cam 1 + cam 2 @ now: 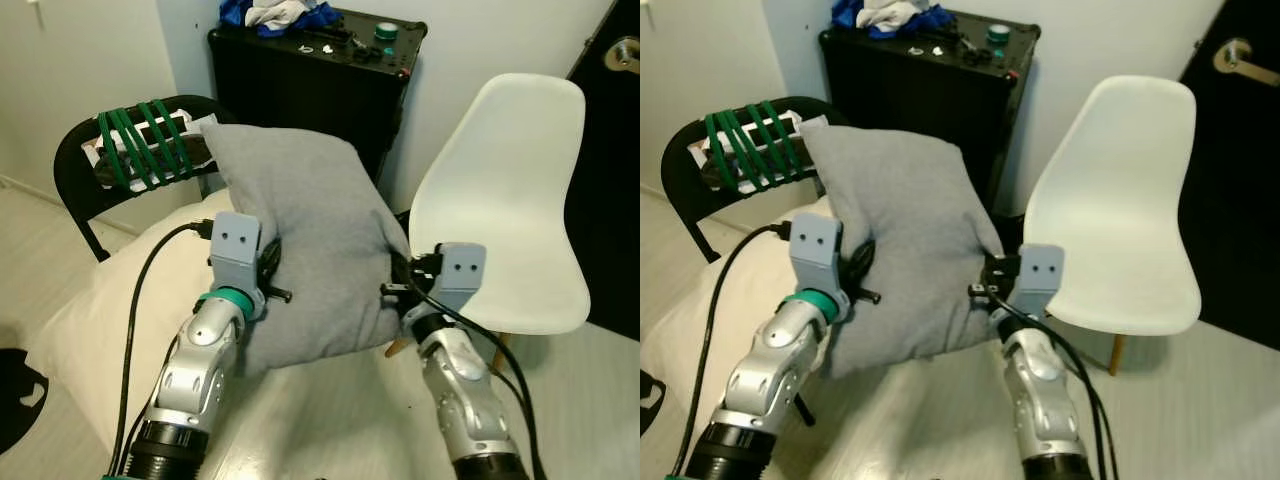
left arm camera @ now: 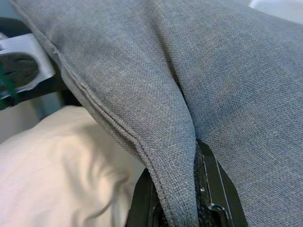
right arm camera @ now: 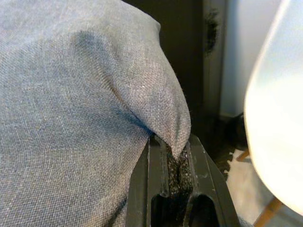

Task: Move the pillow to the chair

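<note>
- Here the grey pillow [image 1: 300, 250] hangs lifted between both arms, above the cream cushion [image 1: 110, 310].
- Left gripper [image 2: 177, 198], at the pillow's nine o'clock edge, has its black fingers pinched tight on a fold of the seam.
- Right gripper [image 3: 177, 165], at three o'clock, is clamped narrowly on the pillow's right edge.
- The white chair [image 1: 510, 200] stands at two o'clock, just beside the pillow.
- A black cabinet [image 1: 310, 90] stands at twelve o'clock behind.

Head eyes look down; wrist cameras close on the pillow [image 1: 300, 250]
</note>
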Tool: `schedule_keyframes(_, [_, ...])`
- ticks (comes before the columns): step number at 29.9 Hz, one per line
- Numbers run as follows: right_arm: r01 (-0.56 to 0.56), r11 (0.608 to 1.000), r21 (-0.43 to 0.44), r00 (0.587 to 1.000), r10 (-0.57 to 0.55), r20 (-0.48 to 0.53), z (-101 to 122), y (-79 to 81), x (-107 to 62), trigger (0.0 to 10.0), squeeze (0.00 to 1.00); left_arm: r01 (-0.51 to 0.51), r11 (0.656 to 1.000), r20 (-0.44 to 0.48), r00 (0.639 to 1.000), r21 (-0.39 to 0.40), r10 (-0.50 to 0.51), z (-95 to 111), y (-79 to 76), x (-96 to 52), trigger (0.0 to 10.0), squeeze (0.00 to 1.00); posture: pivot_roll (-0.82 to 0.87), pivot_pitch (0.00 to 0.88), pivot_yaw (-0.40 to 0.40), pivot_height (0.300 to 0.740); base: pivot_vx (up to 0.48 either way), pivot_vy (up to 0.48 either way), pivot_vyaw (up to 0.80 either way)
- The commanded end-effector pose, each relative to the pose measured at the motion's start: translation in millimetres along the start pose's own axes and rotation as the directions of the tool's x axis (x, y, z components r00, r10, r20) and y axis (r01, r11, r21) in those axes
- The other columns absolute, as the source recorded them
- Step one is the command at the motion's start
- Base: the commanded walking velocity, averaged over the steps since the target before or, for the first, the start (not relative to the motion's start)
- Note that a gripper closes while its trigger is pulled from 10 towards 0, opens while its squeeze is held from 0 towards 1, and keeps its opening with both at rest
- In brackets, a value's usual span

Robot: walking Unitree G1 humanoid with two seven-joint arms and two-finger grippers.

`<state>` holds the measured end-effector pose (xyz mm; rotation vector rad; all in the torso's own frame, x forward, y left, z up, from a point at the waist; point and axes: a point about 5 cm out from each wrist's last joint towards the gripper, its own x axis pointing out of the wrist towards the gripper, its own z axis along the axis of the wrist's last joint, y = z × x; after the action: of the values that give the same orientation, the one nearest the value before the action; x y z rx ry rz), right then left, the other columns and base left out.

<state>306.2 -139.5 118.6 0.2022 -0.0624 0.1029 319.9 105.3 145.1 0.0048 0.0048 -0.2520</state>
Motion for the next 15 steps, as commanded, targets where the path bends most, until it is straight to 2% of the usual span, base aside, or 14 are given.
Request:
schedule_keyframes(1, [0.010, 1.000, 0.011, 0.999, -0.010, 0.031, 6.5, -0.5, 0.3, 10.0, 0.00, 0.002, 1.000, 0.012, 1.000, 0.011, -0.002, 2.2, 0.4, -1.6, 10.0, 0.00, 0.07, 0.039, 0.034, 0.740, 0.000, -0.349, 0.00])
schedule_keyframes(15, [0.008, 1.000, 0.011, 1.000, -0.008, 0.029, 6.7, -1.1, 0.5, 10.0, 0.00, 0.004, 1.000, 0.004, 1.000, 0.012, -0.004, 1.8, 0.3, -1.7, 10.0, 0.00, 0.07, 0.039, 0.038, 0.740, 0.000, -0.347, 0.00])
